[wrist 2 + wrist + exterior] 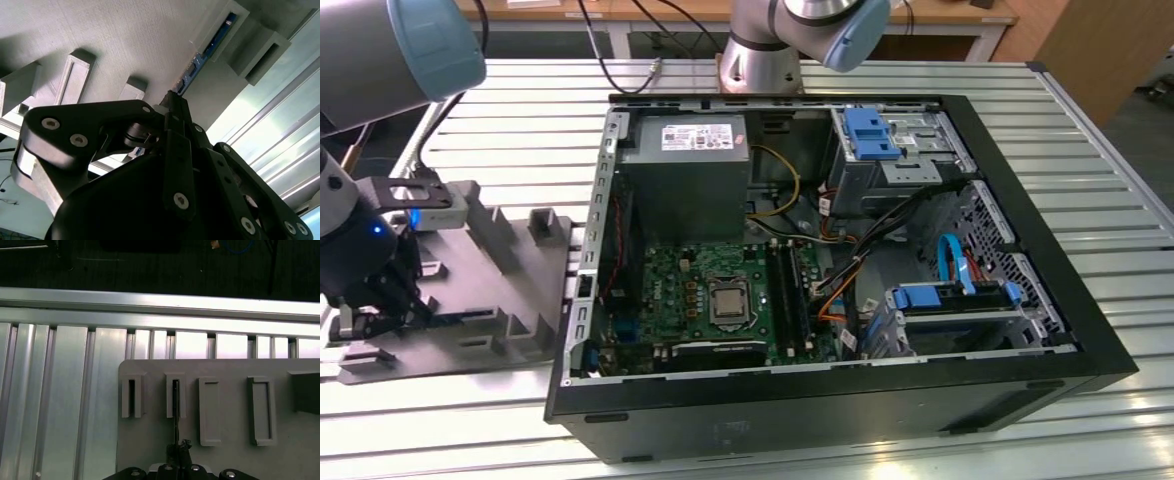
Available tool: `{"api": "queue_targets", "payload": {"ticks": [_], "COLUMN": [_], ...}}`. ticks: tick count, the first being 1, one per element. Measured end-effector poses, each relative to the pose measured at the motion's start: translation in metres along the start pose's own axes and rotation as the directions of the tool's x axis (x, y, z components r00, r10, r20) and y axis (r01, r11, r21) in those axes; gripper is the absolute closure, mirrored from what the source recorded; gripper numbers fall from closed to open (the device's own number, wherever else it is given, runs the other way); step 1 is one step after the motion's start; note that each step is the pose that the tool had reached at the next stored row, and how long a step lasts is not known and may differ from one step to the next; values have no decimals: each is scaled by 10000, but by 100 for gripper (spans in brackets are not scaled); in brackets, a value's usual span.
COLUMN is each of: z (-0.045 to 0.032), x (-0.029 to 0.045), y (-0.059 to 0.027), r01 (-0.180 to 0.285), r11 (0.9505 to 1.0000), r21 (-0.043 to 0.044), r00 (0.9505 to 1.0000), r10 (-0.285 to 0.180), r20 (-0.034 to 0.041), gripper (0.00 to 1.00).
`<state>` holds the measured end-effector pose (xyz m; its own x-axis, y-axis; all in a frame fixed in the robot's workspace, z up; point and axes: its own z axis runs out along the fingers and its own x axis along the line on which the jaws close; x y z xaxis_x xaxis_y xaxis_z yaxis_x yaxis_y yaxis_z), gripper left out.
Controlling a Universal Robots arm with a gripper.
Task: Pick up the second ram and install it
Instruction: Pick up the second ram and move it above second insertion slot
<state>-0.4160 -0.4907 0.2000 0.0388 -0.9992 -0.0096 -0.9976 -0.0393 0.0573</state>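
The second ram (209, 46) is a slim dark blue stick standing on edge in a slot of the grey holder plate (125, 40). In the first wrist view the second ram (176, 410) shows as a thin dark line in the second slot of the holder plate (230, 460). My gripper (178, 446) sits at the stick's near end, its black fingers (176, 107) drawn together on the stick's edge. In the exterior view my gripper (371, 305) hangs over the holder plate (494, 290), at that view's left, beside the open computer case (1067, 330).
The case lies open on a slatted metal table (520, 150). Inside it are a green motherboard (700, 275) with long black memory slots (783, 290), a grey power supply (683, 170), loose cables and blue drive bays (961, 295). The holder plate has other upright slots (261, 410).
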Motion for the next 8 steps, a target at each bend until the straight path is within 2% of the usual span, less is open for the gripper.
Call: {"api": "queue_targets", "payload": {"ticks": [2, 5, 8], "z": [-1, 3, 4], "x": [0, 0, 0], "y": [0, 0, 0], "r01": [-39, -549, -622], "r11": [10000, 9985, 9981], "r21": [-1, 3, 5], "r00": [10000, 9985, 9981], "r10": [39, 549, 622], "r20": [1, 30, 36], "gripper": [88, 88, 88]}}
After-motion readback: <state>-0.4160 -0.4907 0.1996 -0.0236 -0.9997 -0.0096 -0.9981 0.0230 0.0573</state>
